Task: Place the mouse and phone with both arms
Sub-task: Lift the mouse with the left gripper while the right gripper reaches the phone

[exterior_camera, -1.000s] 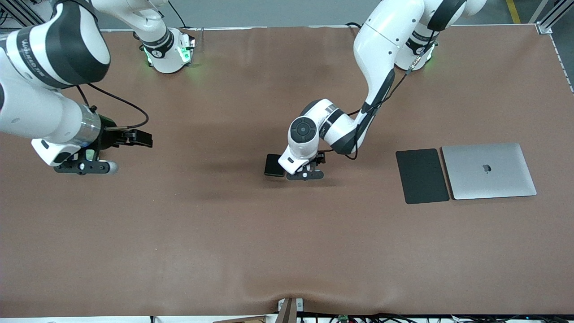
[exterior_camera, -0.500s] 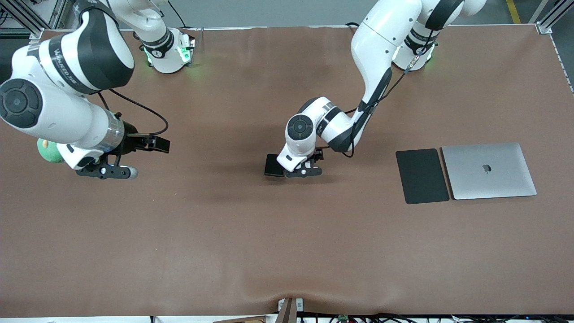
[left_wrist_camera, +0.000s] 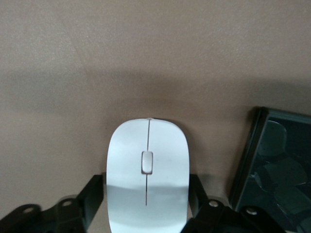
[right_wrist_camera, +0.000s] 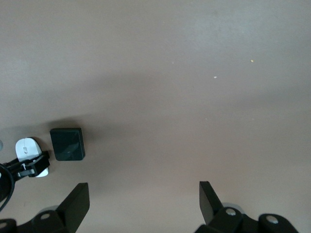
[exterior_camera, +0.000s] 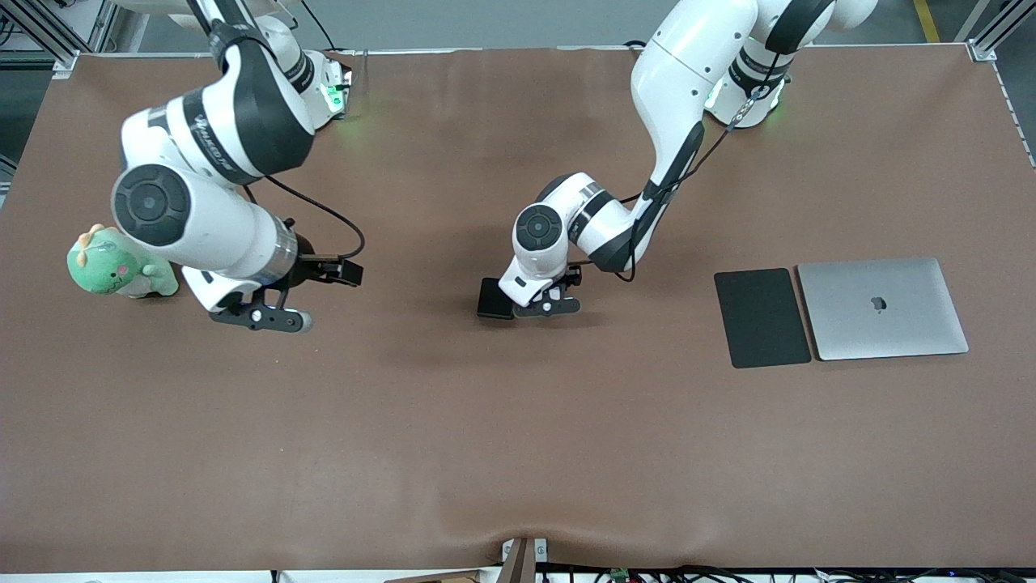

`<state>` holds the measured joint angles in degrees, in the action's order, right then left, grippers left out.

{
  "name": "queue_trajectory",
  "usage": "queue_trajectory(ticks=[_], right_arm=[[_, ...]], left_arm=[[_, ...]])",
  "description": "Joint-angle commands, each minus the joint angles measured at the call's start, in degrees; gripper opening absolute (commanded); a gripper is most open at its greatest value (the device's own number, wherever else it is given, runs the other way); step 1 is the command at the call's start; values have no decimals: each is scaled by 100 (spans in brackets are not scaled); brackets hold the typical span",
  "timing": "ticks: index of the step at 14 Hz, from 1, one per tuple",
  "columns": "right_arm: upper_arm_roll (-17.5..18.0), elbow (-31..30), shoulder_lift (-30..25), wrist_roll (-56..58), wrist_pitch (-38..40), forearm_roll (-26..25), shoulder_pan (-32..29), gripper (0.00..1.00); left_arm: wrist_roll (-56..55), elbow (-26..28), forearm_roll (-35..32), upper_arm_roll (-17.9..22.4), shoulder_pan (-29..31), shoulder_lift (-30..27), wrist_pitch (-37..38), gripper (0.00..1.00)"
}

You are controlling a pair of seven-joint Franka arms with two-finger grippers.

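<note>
The brown bench (exterior_camera: 518, 437) is seen with a closed laptop (exterior_camera: 882, 308) and a black pad (exterior_camera: 762, 317) lying narrowly apart side by side toward the left arm's end, and a green plush toy (exterior_camera: 117, 265) toward the right arm's end. The mouse (left_wrist_camera: 147, 171) is flanked by the fingers of the left claw (left_wrist_camera: 147, 196) at mid-bench, the fingers standing at its sides; whether they press it or merely bracket it cannot be told, and the mouse appears to rest on the bench. The phone (exterior_camera: 493, 298) lies just beside the mouse, at about nine o'clock of it in the front view. The right claw (right_wrist_camera: 144, 200) is held wide open and empty over bare bench between toy and phone. It is judged that the glossy rounded mouse could slip out if gripped too lightly or too far back, and that the phone could be nudged by a left finger, being so close.
</note>
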<state>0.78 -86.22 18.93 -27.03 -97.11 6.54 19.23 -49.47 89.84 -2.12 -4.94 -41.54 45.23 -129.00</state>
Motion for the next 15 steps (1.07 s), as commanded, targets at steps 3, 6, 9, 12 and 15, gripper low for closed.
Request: queue_trajectory(ticks=[3,6,9,12,15], right_arm=[[-34,18,199,-92,-265,128,98,100],[-34,-639,199,-92,-1009,128,133,100],[-43,-720,303,-145,-1354,120,484,100],[-43,-659,698,-846,-2004,85,827,100],[-52,-553,1164,-1085,-2382,23,1248,100]], left_arm=[[-20,86,-43,46,-30,-251,331,66],[129,86,-43,46,110,-497,594,60],[419,95,-43,46,329,-795,981,59],[717,104,-43,46,698,-1120,1429,59],[1420,348,-43,46,1329,-1507,1659,59]])
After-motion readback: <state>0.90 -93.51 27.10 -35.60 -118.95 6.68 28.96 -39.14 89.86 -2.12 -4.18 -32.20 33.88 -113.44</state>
